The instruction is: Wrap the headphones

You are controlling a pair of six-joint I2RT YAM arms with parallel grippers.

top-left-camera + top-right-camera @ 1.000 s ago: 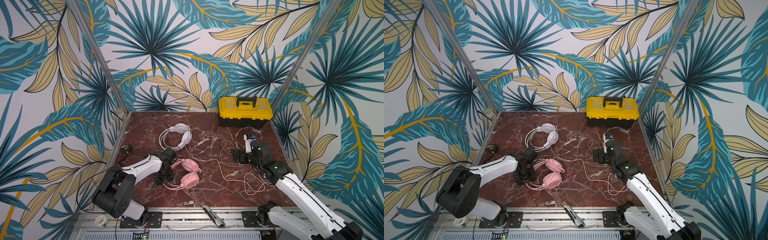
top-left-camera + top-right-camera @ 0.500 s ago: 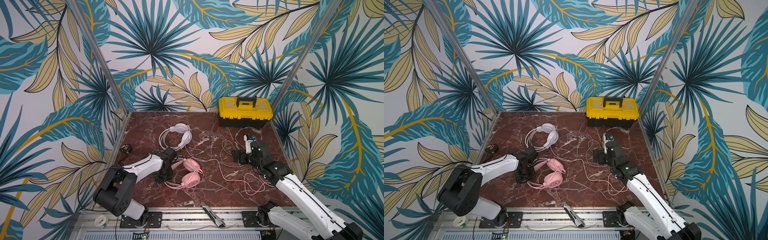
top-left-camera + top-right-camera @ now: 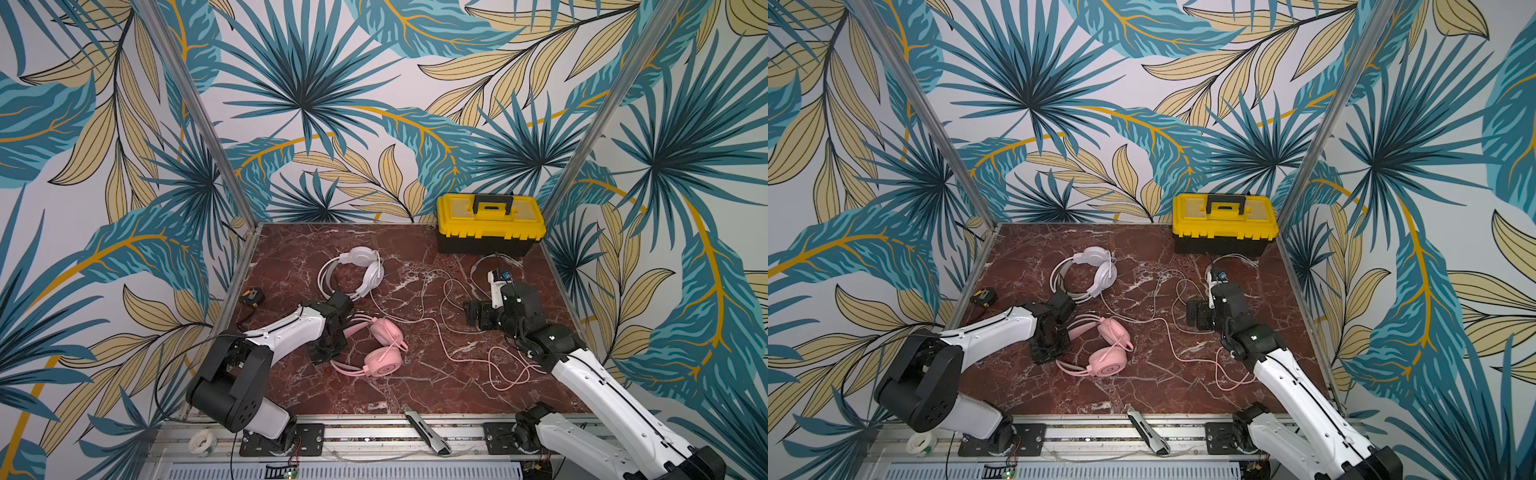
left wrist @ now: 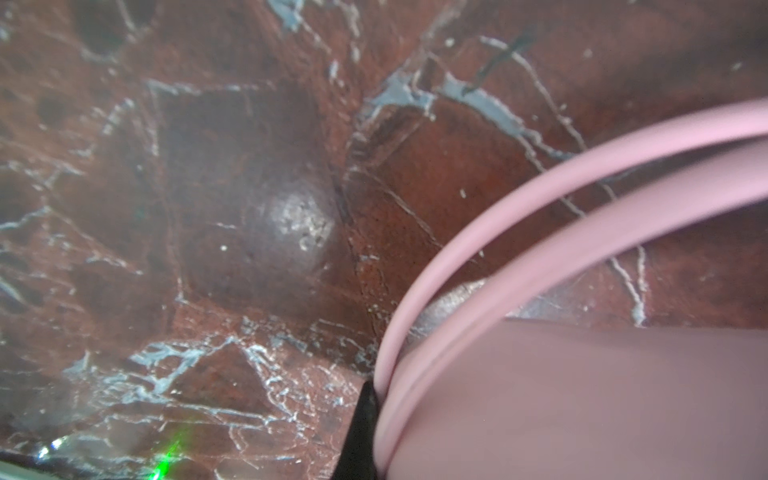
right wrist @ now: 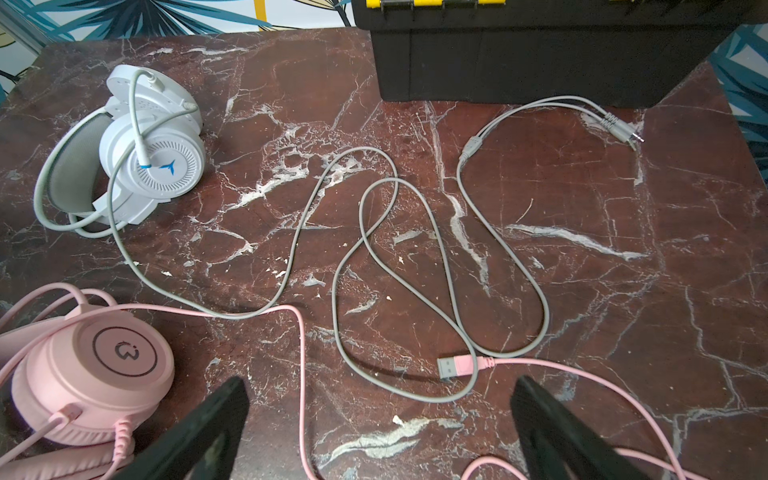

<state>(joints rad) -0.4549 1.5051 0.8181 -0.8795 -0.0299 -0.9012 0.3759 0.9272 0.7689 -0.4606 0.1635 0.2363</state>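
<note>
Left gripper [image 3: 326, 353] clamped on band of pink headset [image 3: 384, 345], right gripper [image 5: 380, 386] wide open, empty; pink cable [image 5: 303, 353] crosses grey cable [image 5: 333, 299], so lifting may snag both

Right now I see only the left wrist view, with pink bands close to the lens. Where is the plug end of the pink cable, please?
Observer: The pink USB plug lies just ahead of the right gripper, crossing the grey cable.
Operator: Is that gripper open?
Observer: Yes, wide open, holding nothing.
Operator: And the white headset?
Observer: The white headset lies farther back than the pink headset, its cable loose.
</note>
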